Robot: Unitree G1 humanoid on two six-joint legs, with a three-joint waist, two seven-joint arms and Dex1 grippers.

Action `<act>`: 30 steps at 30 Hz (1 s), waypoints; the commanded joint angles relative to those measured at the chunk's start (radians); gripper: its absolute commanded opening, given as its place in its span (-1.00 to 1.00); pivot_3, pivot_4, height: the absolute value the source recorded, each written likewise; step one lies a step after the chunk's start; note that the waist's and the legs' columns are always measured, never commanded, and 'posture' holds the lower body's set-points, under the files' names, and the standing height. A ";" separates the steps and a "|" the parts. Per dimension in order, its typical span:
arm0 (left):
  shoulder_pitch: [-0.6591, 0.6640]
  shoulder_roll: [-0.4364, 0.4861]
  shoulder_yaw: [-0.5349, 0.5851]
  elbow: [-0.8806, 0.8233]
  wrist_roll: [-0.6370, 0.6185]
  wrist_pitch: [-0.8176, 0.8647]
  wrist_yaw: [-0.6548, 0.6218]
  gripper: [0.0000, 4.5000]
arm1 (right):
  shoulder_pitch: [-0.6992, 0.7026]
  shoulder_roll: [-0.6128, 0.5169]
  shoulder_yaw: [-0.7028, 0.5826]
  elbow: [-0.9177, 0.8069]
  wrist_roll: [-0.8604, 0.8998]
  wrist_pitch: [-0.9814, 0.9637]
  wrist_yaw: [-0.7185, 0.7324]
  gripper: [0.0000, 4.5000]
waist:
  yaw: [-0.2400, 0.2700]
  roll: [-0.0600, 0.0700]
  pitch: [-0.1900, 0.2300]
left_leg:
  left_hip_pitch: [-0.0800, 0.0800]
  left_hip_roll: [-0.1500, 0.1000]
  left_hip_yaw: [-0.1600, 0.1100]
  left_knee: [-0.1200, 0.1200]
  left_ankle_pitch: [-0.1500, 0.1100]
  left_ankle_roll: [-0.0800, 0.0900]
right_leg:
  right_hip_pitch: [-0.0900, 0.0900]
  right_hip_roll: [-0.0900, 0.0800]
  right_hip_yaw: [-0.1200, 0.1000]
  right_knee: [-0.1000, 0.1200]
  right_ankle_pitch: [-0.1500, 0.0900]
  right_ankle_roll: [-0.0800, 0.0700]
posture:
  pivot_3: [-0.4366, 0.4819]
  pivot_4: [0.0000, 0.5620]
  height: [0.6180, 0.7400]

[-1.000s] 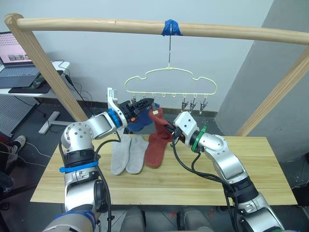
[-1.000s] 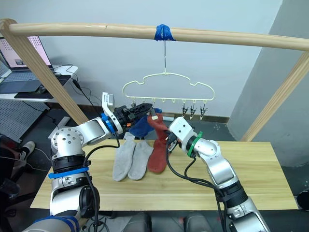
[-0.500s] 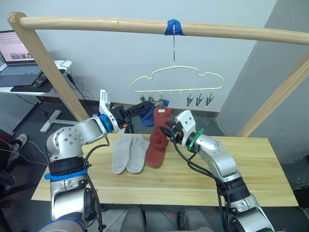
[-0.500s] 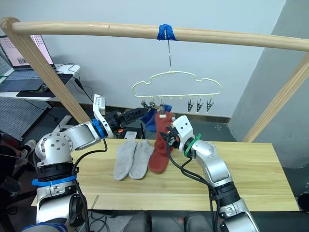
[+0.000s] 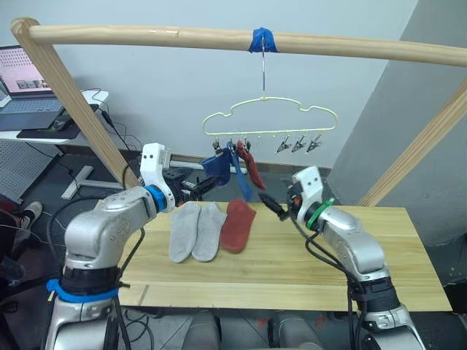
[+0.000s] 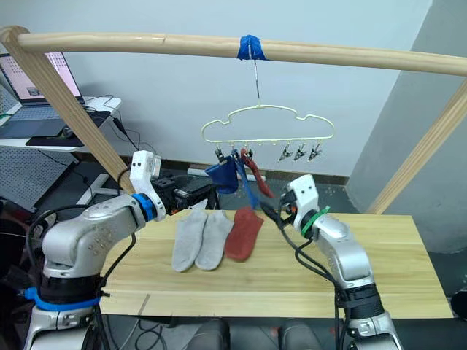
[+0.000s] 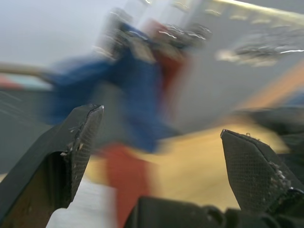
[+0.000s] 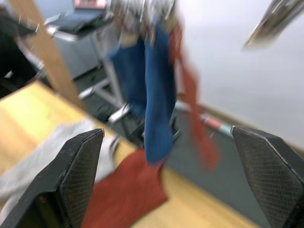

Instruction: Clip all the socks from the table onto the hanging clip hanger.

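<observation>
The pale yellow clip hanger (image 5: 270, 117) hangs from the pole by its hook. Two blue socks (image 5: 219, 166) and one rust red sock (image 5: 252, 166) hang from its left clips. On the table (image 5: 408, 248) lie two light grey socks (image 5: 195, 230) side by side, with a rust red sock (image 5: 237, 224) right of them. My left gripper (image 5: 204, 186) is open, left of and below the hanging socks. My right gripper (image 5: 271, 205) is open, low to their right. The wrist views show each pair of fingers (image 7: 78, 137) (image 8: 80, 161) spread wide, holding nothing.
Three free clips (image 5: 295, 144) hang at the hanger's right end. A thick wooden pole frame (image 5: 146, 34) spans the top, with slanted legs at both sides. A desk with a laptop (image 5: 22, 73) stands at the back left. The table's right half is bare wood.
Both grippers have opened and drawn back and down from the hanger. The red sock that the right gripper held up now hangs clipped beside the blue ones.
</observation>
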 commanded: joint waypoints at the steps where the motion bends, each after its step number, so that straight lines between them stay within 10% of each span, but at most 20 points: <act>1: 0.036 0.033 0.000 -0.048 -0.009 -0.174 -0.211 1.00 | -0.030 0.038 -0.050 -0.075 0.033 0.017 -0.079 1.00 | 0.001 0.000 0.000 | 0.000 0.000 0.000 0.000 0.000 0.000 | 0.000 0.000 0.000 0.000 0.000 0.000 | 0.05 -0.56 1.00; 11: 0.114 -0.001 0.002 -0.016 -0.009 -0.405 -0.449 1.00 | -0.139 0.102 -0.088 0.019 0.016 -0.024 -0.222 1.00 | 0.003 0.000 0.003 | -0.001 0.000 0.001 0.000 0.000 0.000 | -0.001 -0.001 0.000 -0.001 0.000 0.000 | 0.06 -0.58 1.00; 30: 0.113 -0.047 0.007 -0.074 -0.033 -0.393 -0.420 1.00 | -0.228 0.118 -0.070 0.133 0.018 -0.095 -0.237 1.00 | 0.003 0.000 0.003 | -0.002 0.000 0.000 0.000 0.000 0.000 | -0.001 0.000 0.000 0.000 0.001 -0.002 | 0.09 -0.60 1.00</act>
